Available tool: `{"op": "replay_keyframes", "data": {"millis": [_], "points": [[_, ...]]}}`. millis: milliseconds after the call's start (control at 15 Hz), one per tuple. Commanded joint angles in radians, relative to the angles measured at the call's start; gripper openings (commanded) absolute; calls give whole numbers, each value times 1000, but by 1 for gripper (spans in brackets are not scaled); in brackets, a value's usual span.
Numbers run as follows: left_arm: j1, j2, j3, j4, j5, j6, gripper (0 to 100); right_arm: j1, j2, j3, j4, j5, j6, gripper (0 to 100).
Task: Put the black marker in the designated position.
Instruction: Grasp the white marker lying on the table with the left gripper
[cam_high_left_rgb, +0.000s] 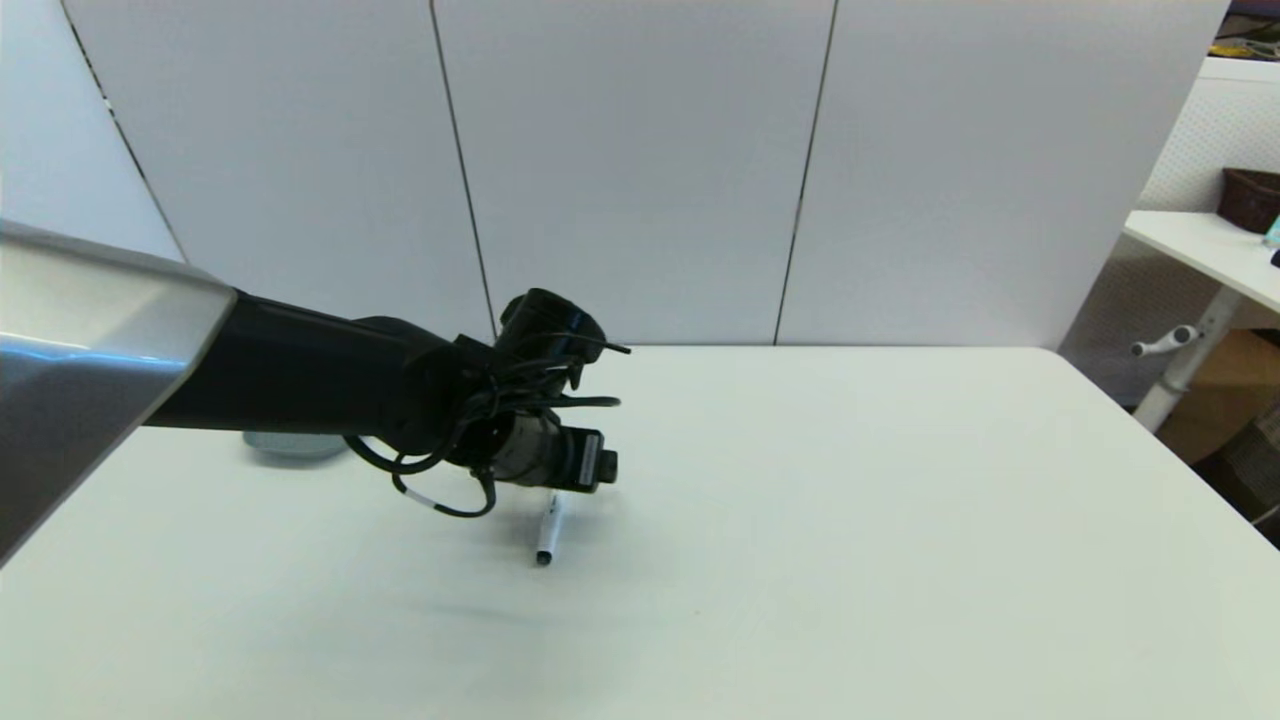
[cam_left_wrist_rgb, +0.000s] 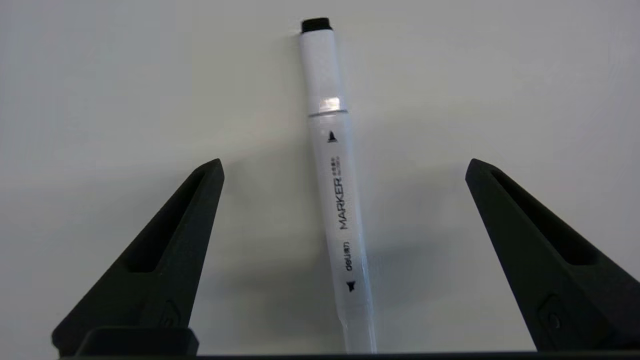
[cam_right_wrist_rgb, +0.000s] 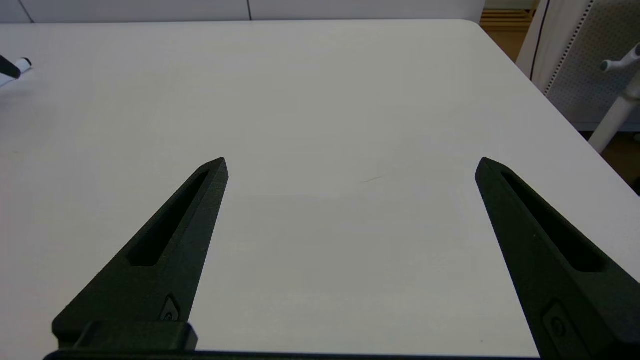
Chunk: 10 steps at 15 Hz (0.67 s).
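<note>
The black marker (cam_left_wrist_rgb: 336, 185), a slim white barrel with a black end cap and dark "MARKER" print, lies flat on the white table (cam_high_left_rgb: 850, 520). In the head view the marker (cam_high_left_rgb: 547, 530) sticks out toward me from under my left wrist. My left gripper (cam_left_wrist_rgb: 344, 165) hovers low over it, open, one finger on each side of the barrel and neither touching it. A grey dish (cam_high_left_rgb: 290, 446) sits behind my left arm, mostly hidden. My right gripper (cam_right_wrist_rgb: 350, 160) is open and holds nothing, over bare table off to the right; one marker end (cam_right_wrist_rgb: 22, 64) shows far off.
White wall panels (cam_high_left_rgb: 640, 170) stand behind the table. Beyond the table's right edge is a white side table (cam_high_left_rgb: 1200, 250) carrying a brown basket (cam_high_left_rgb: 1250, 197), with a cardboard box (cam_high_left_rgb: 1215, 395) beneath it.
</note>
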Motion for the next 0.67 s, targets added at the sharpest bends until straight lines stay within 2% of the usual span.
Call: {"op": "replay_keyframes", "data": {"millis": [67,667], "points": [[11,4,3,3,5,-5,100,0,0,0,0,0,0,100],[12,45,-5,2,6,-5,100,0,0,0,0,0,0,100]]}}
